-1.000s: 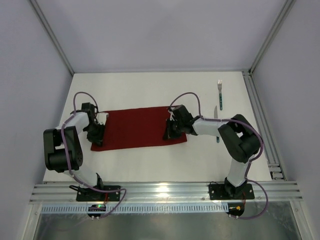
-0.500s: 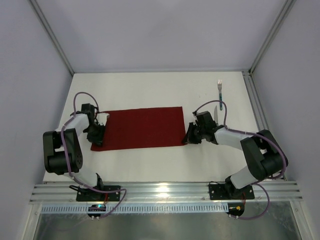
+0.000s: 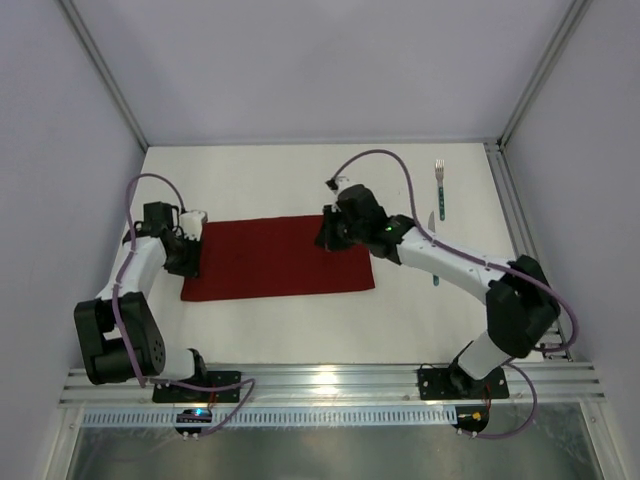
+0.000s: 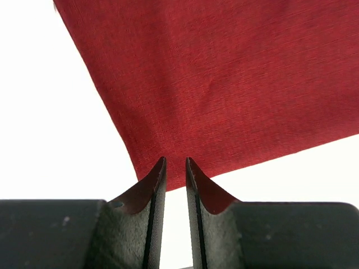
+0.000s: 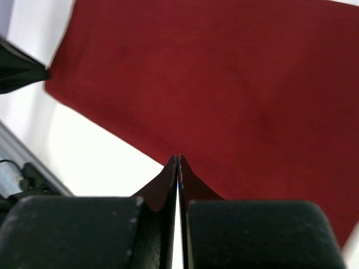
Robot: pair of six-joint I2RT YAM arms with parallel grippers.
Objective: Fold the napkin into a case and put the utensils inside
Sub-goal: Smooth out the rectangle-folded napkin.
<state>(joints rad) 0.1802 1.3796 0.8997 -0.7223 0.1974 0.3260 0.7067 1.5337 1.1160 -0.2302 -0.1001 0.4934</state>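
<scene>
Seen from the top external camera, the napkin [image 3: 265, 260] lies spread flat as a long dark red rectangle on the white table [image 3: 290, 175], not folded into a narrow case. The left gripper [image 3: 187, 262] sits low at the cloth's left edge, near its near-left corner. The right gripper [image 3: 323, 240] reaches in over the far right part of the cloth. The utensils lie well apart from the cloth on the right side of the table. The fork [image 3: 439, 185] is in the open with its tines pointing away. The knife [image 3: 431, 224] is just nearer than the fork, and the right arm crosses over its middle.

In the left wrist view, the left gripper [image 4: 175, 162] has its two dark fingers [image 4: 150, 185] standing a narrow slit apart, with white table showing through the gap lower down. The tips sit right at a corner of the napkin [image 4: 224, 84], which lies flat beyond them. No cloth is pinched up between them.

In the right wrist view, the right gripper [image 5: 178, 159] has its fingers pressed together with nothing between them. The tips hang over the edge of the napkin [image 5: 224, 84], where red cloth meets white table. The cloth fills most of this view, smooth and without creases.
</scene>
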